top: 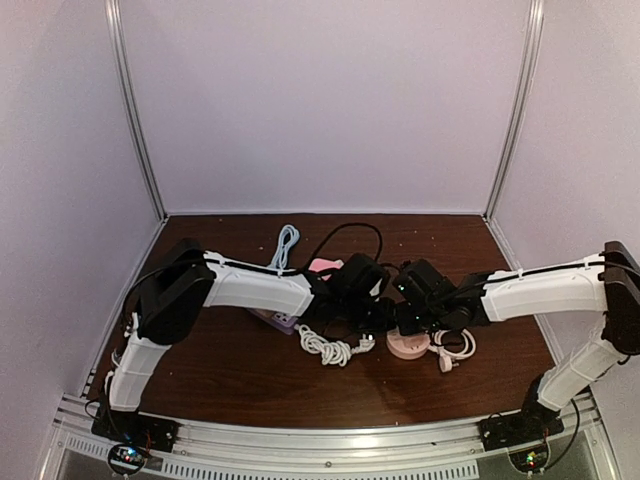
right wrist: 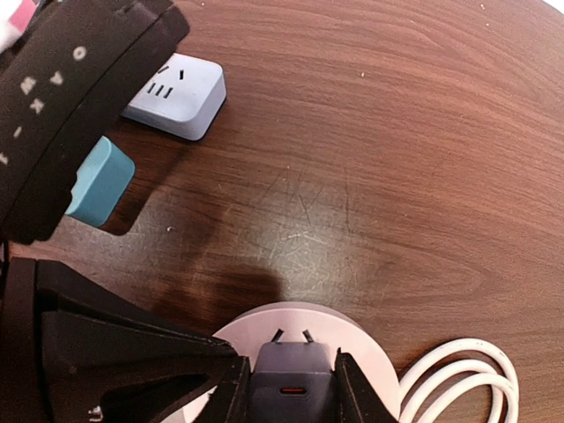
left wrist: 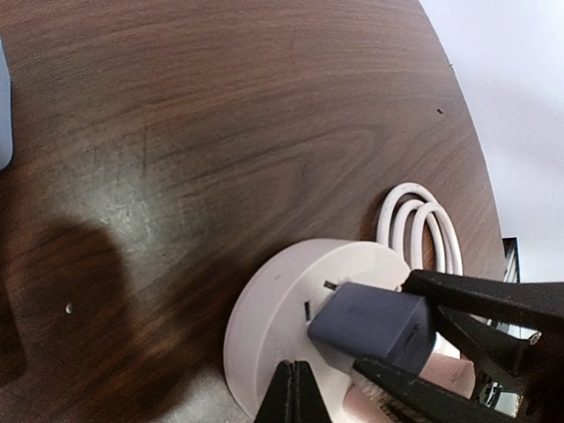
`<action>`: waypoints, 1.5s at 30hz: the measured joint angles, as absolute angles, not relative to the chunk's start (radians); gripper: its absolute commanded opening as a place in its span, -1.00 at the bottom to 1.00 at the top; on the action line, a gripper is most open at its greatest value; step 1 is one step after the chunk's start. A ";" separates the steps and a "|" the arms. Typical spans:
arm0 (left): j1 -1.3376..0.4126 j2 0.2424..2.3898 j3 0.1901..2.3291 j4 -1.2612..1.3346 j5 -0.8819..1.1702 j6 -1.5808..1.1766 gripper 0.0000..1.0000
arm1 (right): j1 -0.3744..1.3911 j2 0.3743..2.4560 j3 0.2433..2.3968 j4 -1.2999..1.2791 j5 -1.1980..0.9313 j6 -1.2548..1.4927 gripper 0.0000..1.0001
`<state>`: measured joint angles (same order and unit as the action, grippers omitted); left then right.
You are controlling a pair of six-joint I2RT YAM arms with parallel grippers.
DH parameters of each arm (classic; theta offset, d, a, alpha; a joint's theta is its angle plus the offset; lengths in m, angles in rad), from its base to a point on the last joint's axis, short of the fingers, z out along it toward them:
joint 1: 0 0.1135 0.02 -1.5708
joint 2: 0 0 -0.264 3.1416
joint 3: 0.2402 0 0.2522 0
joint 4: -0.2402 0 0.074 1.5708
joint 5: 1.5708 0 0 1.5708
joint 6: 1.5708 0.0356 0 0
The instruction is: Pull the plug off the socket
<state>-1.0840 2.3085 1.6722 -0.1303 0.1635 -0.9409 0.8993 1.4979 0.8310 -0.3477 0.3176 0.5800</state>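
left gripper (left wrist: 295, 374): we see it pressed together, its tips at the rim of the socket (left wrist: 273, 304) on the bench (left wrist: 220, 132)
plug (left wrist: 370, 324): sits on the socket face, prongs hidden
right gripper (right wrist: 291, 398): pinching the plug by its sides; the arm placed for the pull
pull line: we judge it runs along the prongs, straight back toward the right gripper and away from the socket

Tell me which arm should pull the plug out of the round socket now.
Right. The right end effector clamps the grey plug on both sides. The left end effector is shut, its tips at the rim of the socket, so it could at best steady the base.
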 measured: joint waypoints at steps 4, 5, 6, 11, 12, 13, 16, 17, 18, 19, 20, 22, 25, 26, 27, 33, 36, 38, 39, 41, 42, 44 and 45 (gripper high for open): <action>-1.084 2.310 1.678 -0.134 0.164 -0.935 -1.00 | 0.869 1.488 0.820 -0.329 0.261 0.581 -0.85; -1.084 2.310 1.679 -0.138 0.164 -0.933 -1.00 | 0.867 1.488 0.820 -0.328 0.257 0.582 -0.75; -1.084 2.310 1.681 -0.142 0.165 -0.929 -1.00 | 0.865 1.488 0.820 -0.328 0.252 0.582 -0.63; -1.084 2.310 1.682 -0.144 0.183 -0.918 -1.00 | 0.863 1.488 0.831 -0.350 0.241 0.584 -0.10; -1.084 2.310 1.682 -0.144 0.185 -0.915 -1.00 | 0.863 1.488 0.834 -0.359 0.238 0.590 0.00; -1.084 2.310 1.681 -0.140 0.189 -0.913 -1.00 | 0.863 1.483 0.842 -0.364 0.233 0.594 0.08; -1.081 2.309 1.680 -0.136 0.199 -0.907 -1.00 | 0.862 1.446 0.870 -0.386 0.229 0.614 0.29; -1.080 2.309 1.680 -0.136 0.202 -0.906 -1.00 | 0.862 1.430 0.879 -0.400 0.229 0.622 0.32; -1.080 2.309 1.680 -0.135 0.203 -0.903 -1.00 | 0.862 1.414 0.884 -0.410 0.226 0.630 0.32; -1.080 2.309 1.680 -0.134 0.204 -0.899 -1.00 | 0.862 1.401 0.888 -0.419 0.223 0.637 0.33; -1.080 2.309 1.680 -0.134 0.204 -0.896 -1.00 | 0.862 1.389 0.890 -0.432 0.218 0.648 0.35; -1.080 2.308 1.680 -0.133 0.206 -0.891 -1.00 | 0.864 1.374 0.891 -0.459 0.205 0.666 0.36; -1.080 2.308 1.680 -0.133 0.213 -0.884 -1.00 | 0.880 1.362 0.889 -0.498 0.190 0.697 0.35; -1.080 2.308 1.680 -0.132 0.216 -0.883 -1.00 | 0.889 1.355 0.884 -0.507 0.186 0.710 0.34; -1.080 2.308 1.680 -0.131 0.220 -0.881 -1.00 | 0.898 1.347 0.876 -0.516 0.181 0.722 0.32; -1.080 2.308 1.680 -0.131 0.232 -0.880 -1.00 | 0.917 1.311 0.822 -0.557 0.172 0.769 0.18; -1.080 2.308 1.680 -0.132 0.239 -0.880 -1.00 | 0.920 1.312 0.810 -0.562 0.171 0.774 0.15; -1.080 2.308 1.680 -0.132 0.241 -0.880 -1.00 | 0.922 1.316 0.808 -0.563 0.171 0.772 0.13; -1.080 2.308 1.680 -0.132 0.241 -0.880 -1.00 | 0.923 1.320 0.808 -0.561 0.171 0.770 0.12; -1.080 2.308 1.680 -0.132 0.242 -0.880 -1.00 | 0.926 1.336 0.808 -0.556 0.170 0.765 0.12; -1.080 2.308 1.680 -0.132 0.242 -0.880 -1.00 | 0.926 1.346 0.808 -0.556 0.170 0.763 0.11; -1.080 2.308 1.680 -0.132 0.243 -0.880 -1.00 | 0.930 1.369 0.809 -0.554 0.170 0.758 0.03; -1.080 2.308 1.680 -0.133 0.243 -0.880 -1.00 | 0.933 1.382 0.809 -0.554 0.170 0.754 -0.01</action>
